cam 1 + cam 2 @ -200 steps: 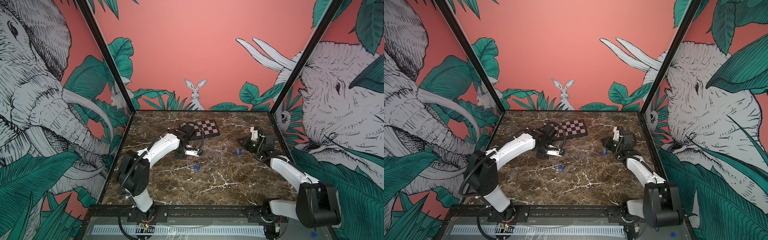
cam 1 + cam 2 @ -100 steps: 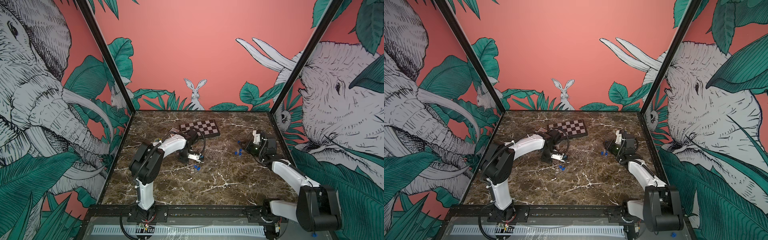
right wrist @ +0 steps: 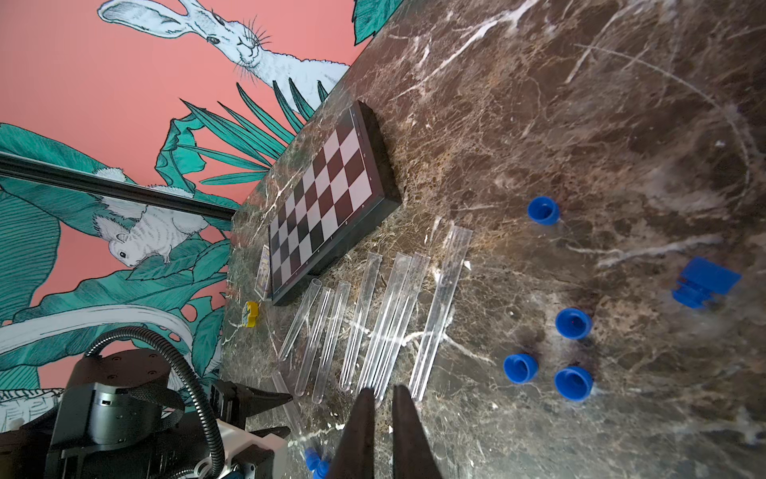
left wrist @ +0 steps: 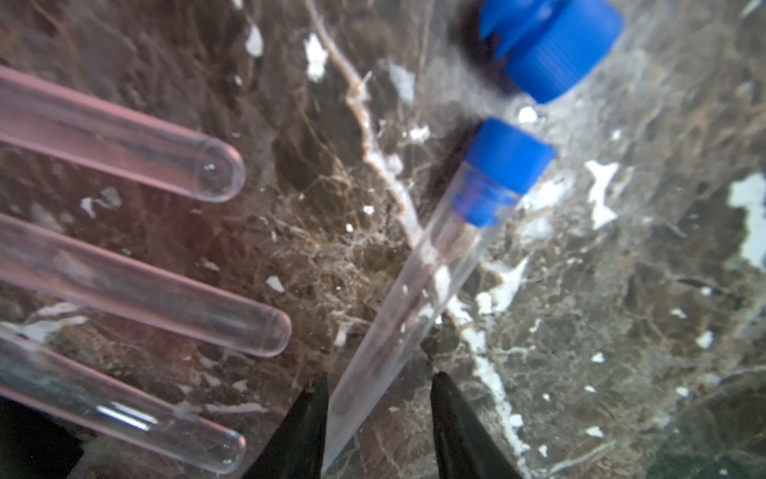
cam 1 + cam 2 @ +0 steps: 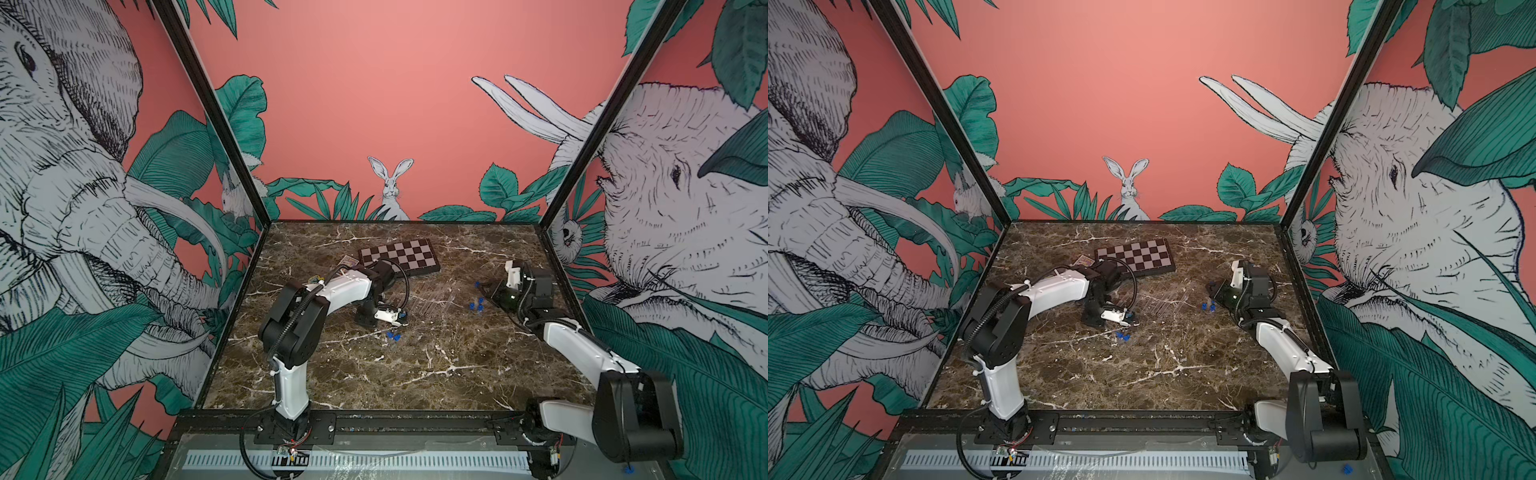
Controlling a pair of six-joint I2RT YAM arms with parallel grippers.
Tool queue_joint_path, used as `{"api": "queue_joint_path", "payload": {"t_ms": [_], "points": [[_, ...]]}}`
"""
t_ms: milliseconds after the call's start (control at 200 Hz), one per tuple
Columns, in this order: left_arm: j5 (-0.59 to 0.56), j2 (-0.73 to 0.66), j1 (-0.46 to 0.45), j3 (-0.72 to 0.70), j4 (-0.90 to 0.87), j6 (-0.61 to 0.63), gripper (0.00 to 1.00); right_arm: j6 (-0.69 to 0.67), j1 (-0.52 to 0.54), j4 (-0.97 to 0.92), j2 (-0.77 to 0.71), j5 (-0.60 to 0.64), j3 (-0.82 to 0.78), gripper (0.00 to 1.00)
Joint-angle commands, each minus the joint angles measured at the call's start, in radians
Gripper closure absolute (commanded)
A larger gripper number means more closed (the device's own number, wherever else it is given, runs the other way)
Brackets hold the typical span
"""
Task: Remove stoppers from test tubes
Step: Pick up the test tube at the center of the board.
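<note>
Evidently one plug was left to pull. The left hand [image 4: 379, 385] hung low over the tabletop [image 4: 621, 290], its jaws open and straddling the stoppered tube [image 4: 414, 298] partway along the clear shaft. One finger [image 4: 317, 419] lay against the tube wall and the opposite one stood slightly off. Taking the shaft rather than the cap made sense, since it left the blue stopper [image 4: 507, 159] at the far end exposed for a pull. A loose stopper [image 4: 555, 49] lay just beyond it. In a top view this blue pair showed at 6 o'clock of that hand.

The bare tubes [image 3: 373, 323] lay side by side at 6 o'clock of the chessboard [image 3: 323, 195], kept apart from the capped one, probably so the finished ones stayed sorted. Five pulled stoppers [image 3: 573, 323] sat scattered at 3 o'clock of the row, on the right arm's side. That suggested this arm does the pulling and drops them within its own reach.

The right hand [image 3: 381, 392] waited near them with jaws all but together and nothing between them, pointed toward the tubes.
</note>
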Motion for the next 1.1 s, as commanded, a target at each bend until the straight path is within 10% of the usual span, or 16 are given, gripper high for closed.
{"api": "queue_joint_path", "payload": {"t_ms": [0, 795, 1095], "points": [[0.02, 0.014, 0.007, -0.021, -0.003, 0.011, 0.6, -0.004, -0.003, 0.026, 0.005, -0.008, 0.0, 0.89], [0.124, -0.236, -0.011, 0.028, -0.03, -0.102, 0.99, 0.02, -0.004, 0.004, -0.038, -0.03, 0.029, 0.88], [0.319, -0.296, -0.115, 0.22, 0.218, -0.447, 0.96, 0.061, 0.043, 0.189, -0.075, -0.182, 0.084, 0.73]]}}
